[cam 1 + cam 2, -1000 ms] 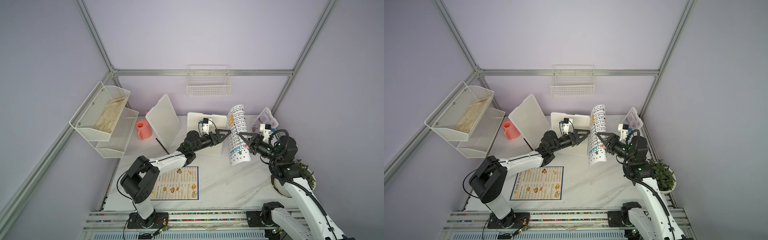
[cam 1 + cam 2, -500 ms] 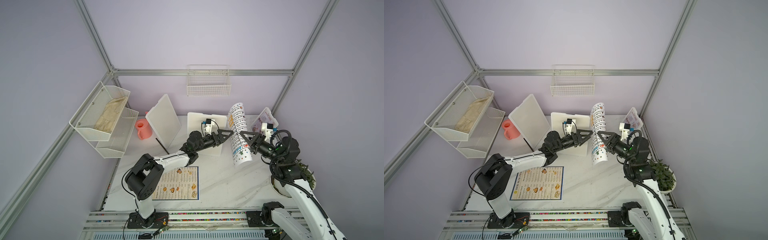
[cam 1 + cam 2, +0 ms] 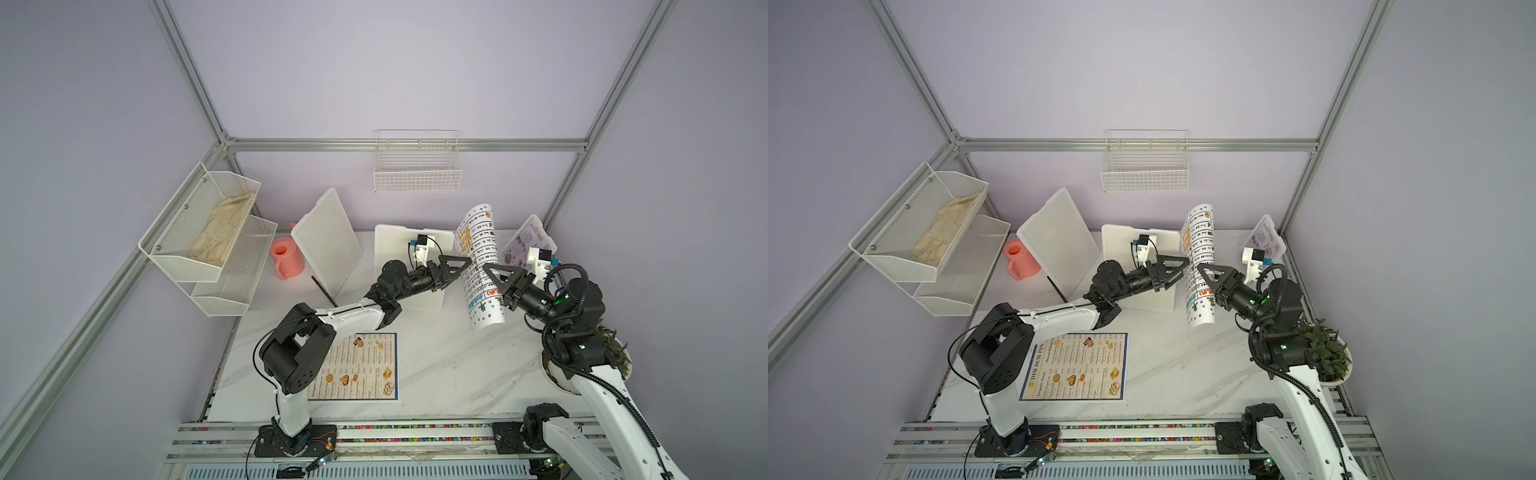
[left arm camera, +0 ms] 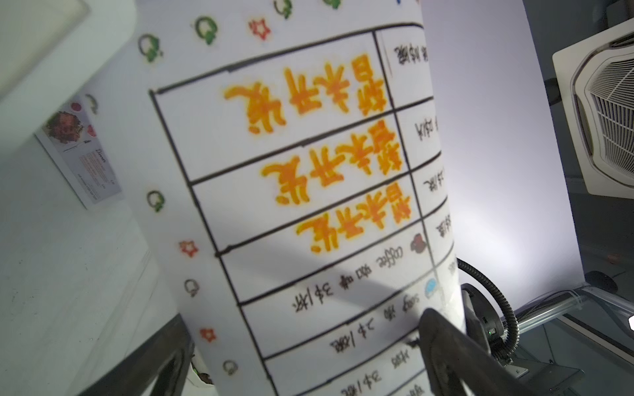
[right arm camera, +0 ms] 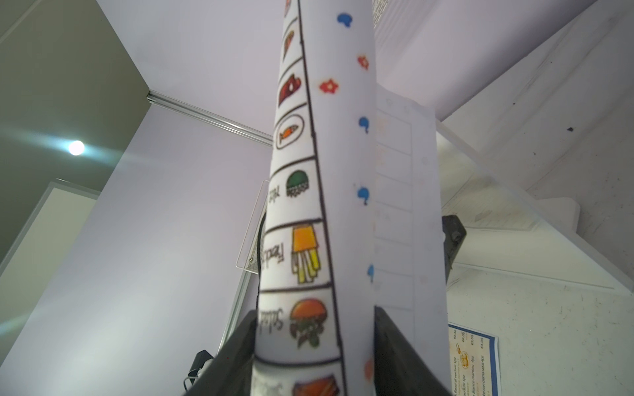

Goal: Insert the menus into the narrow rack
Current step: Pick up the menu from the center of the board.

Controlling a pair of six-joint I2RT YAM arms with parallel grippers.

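Presently on hand, item by item.

Item: right gripper (image 3: 486, 268), fingers (image 5: 240, 349) pressed onto the white table sheet (image 3: 478, 266). It holds the sheet off the table (image 3: 449, 374), near upright and curled into a loose roll. The right wrist view shows the roll pinched from both sides.

Item: left gripper (image 3: 468, 261), jaws spread wide, tips at the sheet's other side (in the left wrist view the curl (image 4: 291, 171) fills the gap between them, and contact cannot be told).

Item: DIM SUM INN menu (image 3: 1075, 365), flat on the table, face up, just beside the left arm's base and well apart from both grippers.

Item: Special Menu card (image 3: 525, 245), propped at the back right corner, behind the right gripper.

Item: narrow rack (image 3: 417, 174), white wire, hung on the back rail above the table.

Sundries: two-tier mesh shelf (image 3: 208, 237) on the left wall, pink cup (image 3: 286, 259) near it, potted plant (image 3: 1325, 353) beside the right arm.
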